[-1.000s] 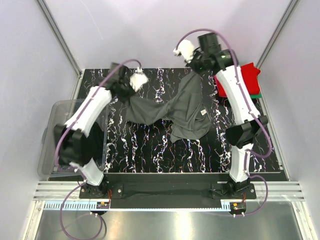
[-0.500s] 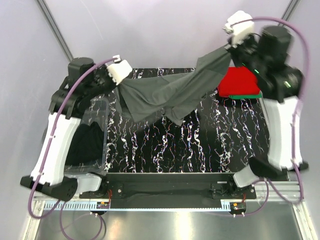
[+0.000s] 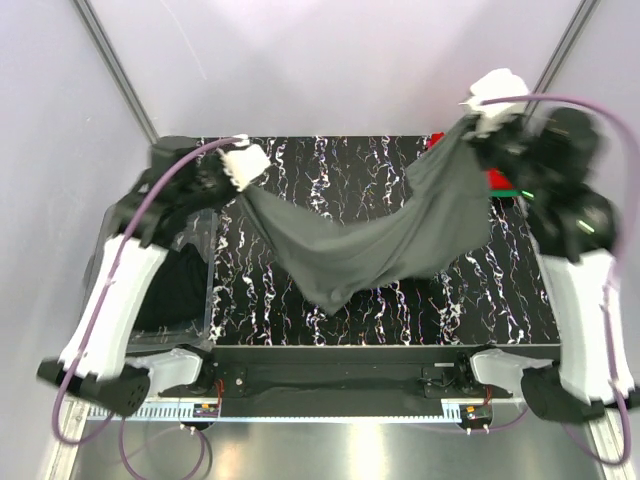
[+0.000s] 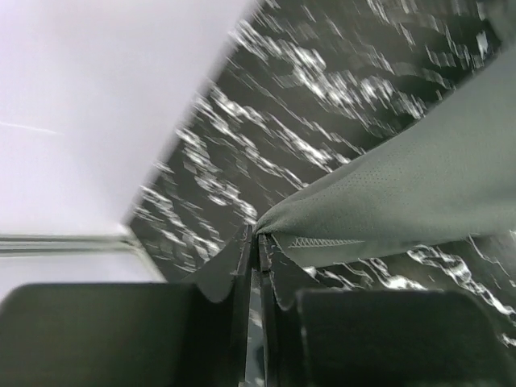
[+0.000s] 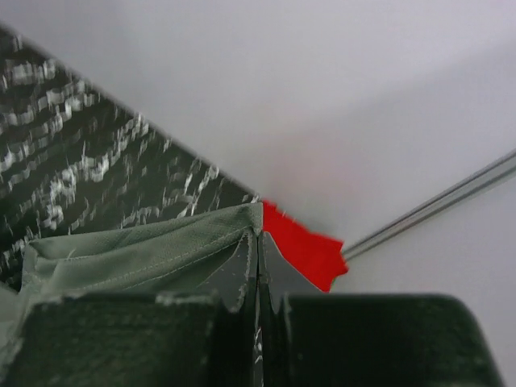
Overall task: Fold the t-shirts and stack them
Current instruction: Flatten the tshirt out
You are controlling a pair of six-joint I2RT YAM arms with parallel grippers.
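A dark grey t-shirt point(image 3: 380, 240) hangs in the air over the table, stretched between both grippers and sagging low in the middle. My left gripper point(image 3: 242, 186) pinches its left corner, and in the left wrist view the cloth point(image 4: 403, 193) runs off from the nearly closed tips point(image 4: 258, 238). My right gripper point(image 3: 470, 128) is raised at the back right, shut on the other corner point(image 5: 137, 250) at its tips point(image 5: 260, 234). A red t-shirt point(image 3: 497, 181) lies at the back right, mostly hidden behind the hanging shirt and right arm; it shows just beyond the right fingertips point(image 5: 302, 246).
A clear plastic tub point(image 3: 204, 262) stands at the table's left edge with black cloth point(image 3: 168, 292) inside, under the left arm. The black marbled tabletop point(image 3: 330, 165) lies below the hanging shirt. White walls and metal frame posts close in the back and sides.
Both arms have lifted the grey shirt off the table and pulled it apart. The right gripper rose to the back right; the shirt now sags lower and nearer the front.
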